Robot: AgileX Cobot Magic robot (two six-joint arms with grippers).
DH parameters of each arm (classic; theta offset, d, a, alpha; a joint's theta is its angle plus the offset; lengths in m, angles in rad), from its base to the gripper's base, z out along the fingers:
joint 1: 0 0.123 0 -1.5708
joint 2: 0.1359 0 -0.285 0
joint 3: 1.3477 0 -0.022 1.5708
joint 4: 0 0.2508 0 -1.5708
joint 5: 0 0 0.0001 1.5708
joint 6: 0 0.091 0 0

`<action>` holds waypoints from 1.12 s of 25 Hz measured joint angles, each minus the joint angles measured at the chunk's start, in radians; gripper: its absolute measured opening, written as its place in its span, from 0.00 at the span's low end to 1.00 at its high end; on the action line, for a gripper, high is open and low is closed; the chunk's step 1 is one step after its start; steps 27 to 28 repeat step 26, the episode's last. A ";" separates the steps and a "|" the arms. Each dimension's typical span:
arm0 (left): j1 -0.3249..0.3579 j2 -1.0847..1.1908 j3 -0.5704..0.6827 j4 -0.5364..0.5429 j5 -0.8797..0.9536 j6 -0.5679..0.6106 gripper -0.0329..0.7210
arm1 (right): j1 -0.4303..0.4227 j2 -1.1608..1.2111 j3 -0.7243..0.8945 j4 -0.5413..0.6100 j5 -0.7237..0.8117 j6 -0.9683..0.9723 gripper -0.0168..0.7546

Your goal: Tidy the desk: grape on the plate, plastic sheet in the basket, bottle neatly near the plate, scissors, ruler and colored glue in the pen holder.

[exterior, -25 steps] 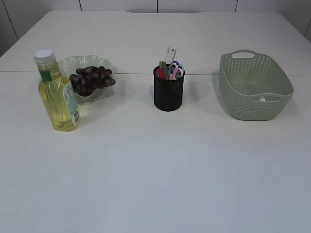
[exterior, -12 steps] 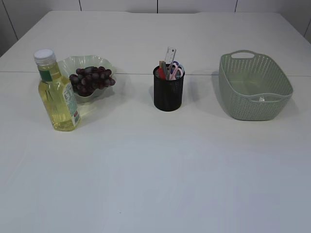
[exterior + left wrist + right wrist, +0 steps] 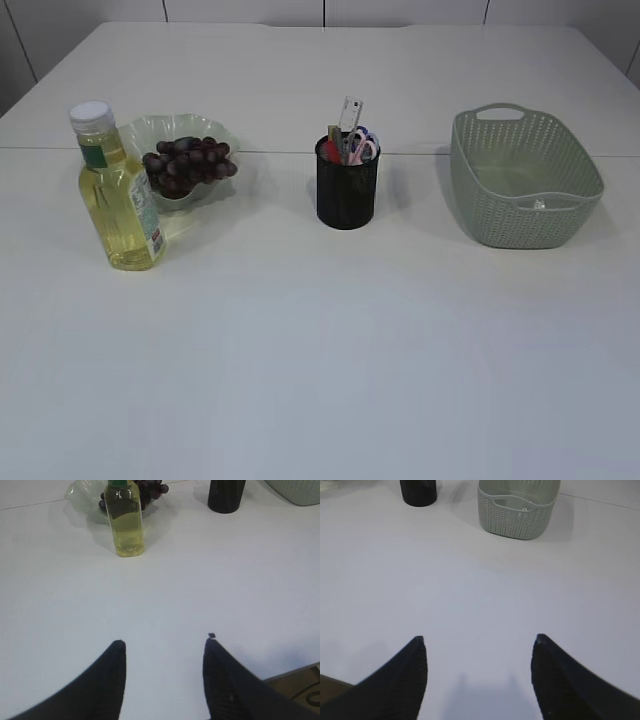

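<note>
Dark purple grapes [image 3: 189, 163] lie on the pale scalloped plate [image 3: 150, 130] at the left. A bottle [image 3: 116, 190] of yellow liquid with a white cap stands upright just in front of that plate. The black mesh pen holder [image 3: 347, 190] in the middle holds a ruler [image 3: 349, 115], scissors [image 3: 361, 146] and something red. The green basket [image 3: 524, 178] stands at the right; something small and clear shows inside it. My left gripper [image 3: 164, 642] hangs open over bare table, the bottle [image 3: 125, 517] far ahead. My right gripper [image 3: 479, 639] is open too, the basket [image 3: 516, 507] ahead.
White table [image 3: 330, 350] all round. Neither arm shows in the exterior view. A tiny dark speck [image 3: 211, 635] lies on the table by my left gripper's right fingertip. The table's near edge shows at the lower corners of both wrist views.
None of the things on the table has moved. The small dark speck on the table front has dropped out of the exterior view.
</note>
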 joint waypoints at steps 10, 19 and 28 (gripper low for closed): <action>0.000 0.000 0.000 0.000 -0.002 0.000 0.52 | 0.000 0.000 0.000 0.000 0.000 0.000 0.69; 0.000 0.000 0.000 0.000 -0.002 0.000 0.51 | 0.000 0.000 0.000 0.000 0.000 0.000 0.69; 0.000 0.000 0.000 0.000 -0.002 -0.002 0.50 | 0.000 0.000 0.000 0.000 0.000 0.000 0.69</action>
